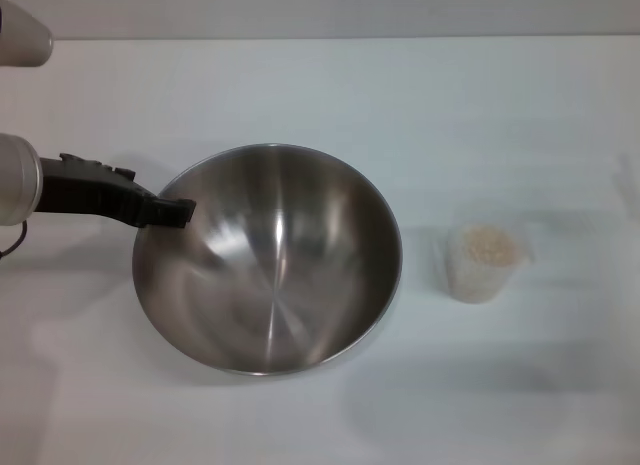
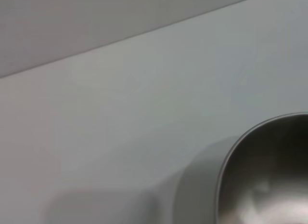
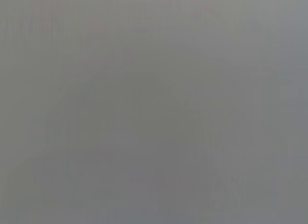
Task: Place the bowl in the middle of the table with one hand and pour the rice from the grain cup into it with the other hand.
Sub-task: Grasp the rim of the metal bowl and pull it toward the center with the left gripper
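Left gripper [image 1: 178, 213] jaws clamped on bowl [image 1: 268, 259] rim, rice [image 1: 487, 246] in grain cup [image 1: 480, 264]

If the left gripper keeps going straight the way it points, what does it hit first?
The left gripper points toward the robot's right and is already at the bowl rim; further travel would push against the bowl, though height is unclear.

One bowl [image 1: 268, 260], one grain cup [image 1: 482, 262] of rice [image 1: 487, 246], seemingly one hand [image 1: 170, 213]

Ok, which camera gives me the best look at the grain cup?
The head view: the grain cup stands upright on the table, rice inside, apart from the bowl to the robot's right. The left wrist view shows only the bowl's rim; the right wrist view shows nothing recognisable.
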Controlling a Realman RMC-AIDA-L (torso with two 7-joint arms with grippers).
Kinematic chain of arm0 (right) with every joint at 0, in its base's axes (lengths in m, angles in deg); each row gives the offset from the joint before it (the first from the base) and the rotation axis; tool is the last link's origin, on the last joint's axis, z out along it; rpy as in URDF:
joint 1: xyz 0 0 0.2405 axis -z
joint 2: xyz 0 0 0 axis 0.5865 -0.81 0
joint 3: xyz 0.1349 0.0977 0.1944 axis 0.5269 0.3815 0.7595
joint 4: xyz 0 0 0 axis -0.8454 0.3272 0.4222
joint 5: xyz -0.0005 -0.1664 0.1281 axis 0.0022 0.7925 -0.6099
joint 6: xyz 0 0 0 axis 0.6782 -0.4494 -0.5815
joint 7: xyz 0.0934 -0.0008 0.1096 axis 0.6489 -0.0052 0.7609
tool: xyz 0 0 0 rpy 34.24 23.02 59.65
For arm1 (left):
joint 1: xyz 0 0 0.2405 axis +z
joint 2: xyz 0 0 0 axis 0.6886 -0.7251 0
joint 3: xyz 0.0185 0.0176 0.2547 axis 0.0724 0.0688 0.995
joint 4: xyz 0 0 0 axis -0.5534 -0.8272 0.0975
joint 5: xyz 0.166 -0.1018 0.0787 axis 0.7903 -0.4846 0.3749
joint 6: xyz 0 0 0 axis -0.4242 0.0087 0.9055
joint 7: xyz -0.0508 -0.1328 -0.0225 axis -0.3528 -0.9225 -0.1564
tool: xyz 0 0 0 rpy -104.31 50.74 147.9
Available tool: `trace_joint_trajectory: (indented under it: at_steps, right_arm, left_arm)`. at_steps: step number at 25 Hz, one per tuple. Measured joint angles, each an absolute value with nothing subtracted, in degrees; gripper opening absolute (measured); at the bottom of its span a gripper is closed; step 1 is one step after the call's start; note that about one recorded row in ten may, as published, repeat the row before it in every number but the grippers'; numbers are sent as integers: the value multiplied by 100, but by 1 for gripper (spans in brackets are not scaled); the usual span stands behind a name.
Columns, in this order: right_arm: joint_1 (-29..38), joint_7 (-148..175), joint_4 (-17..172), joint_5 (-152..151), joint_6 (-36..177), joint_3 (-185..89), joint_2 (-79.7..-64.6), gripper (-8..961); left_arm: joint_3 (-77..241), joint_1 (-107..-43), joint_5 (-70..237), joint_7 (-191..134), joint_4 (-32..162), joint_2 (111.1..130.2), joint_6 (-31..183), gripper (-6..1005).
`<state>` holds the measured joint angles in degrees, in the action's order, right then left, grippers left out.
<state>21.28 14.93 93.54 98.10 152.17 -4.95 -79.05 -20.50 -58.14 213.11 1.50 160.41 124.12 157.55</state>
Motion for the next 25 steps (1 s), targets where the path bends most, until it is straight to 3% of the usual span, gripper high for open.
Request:
trace_joint_trajectory:
  at_steps: [18,25]
  right_arm:
    - [2088,1493,9329,9810,15147,-495,-7887,846]
    - [2088,1493,9329,9810,15147,-486,-7883,846]
  left_arm:
    - [-1825,-5874,21309,250,15404,12416,15401,868]
    - [-1828,-5932,21293,315,15382,12406,15433,798]
